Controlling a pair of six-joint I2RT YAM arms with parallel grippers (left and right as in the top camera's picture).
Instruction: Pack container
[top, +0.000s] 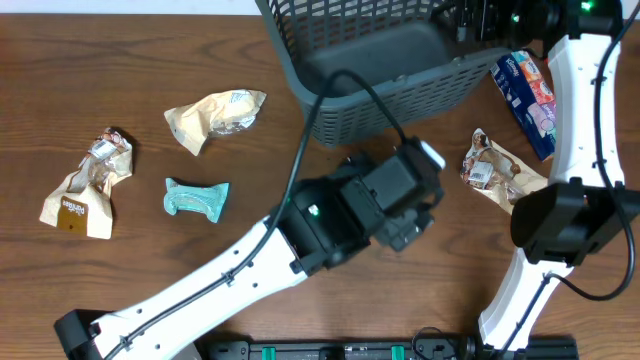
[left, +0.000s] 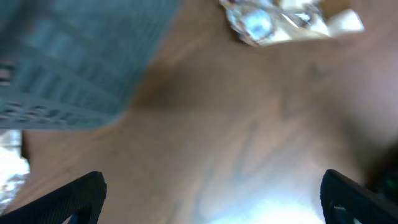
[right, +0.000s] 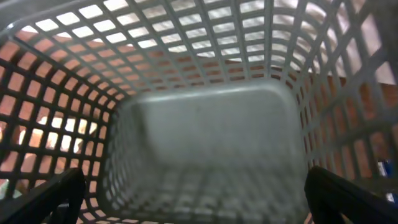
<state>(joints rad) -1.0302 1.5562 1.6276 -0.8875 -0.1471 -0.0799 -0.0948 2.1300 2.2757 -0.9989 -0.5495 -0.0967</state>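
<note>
Overhead's top edge cuts off the container. Left wrist view is smeared: tan packet print unreadable. blue packet near table's far edge partly hidden under right arm.

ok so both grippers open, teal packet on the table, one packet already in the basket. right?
Not quite. The basket holds nothing: the right wrist view shows its floor bare. The rest stands: the left gripper and the right gripper are open, and the teal packet lies on the table.
</note>
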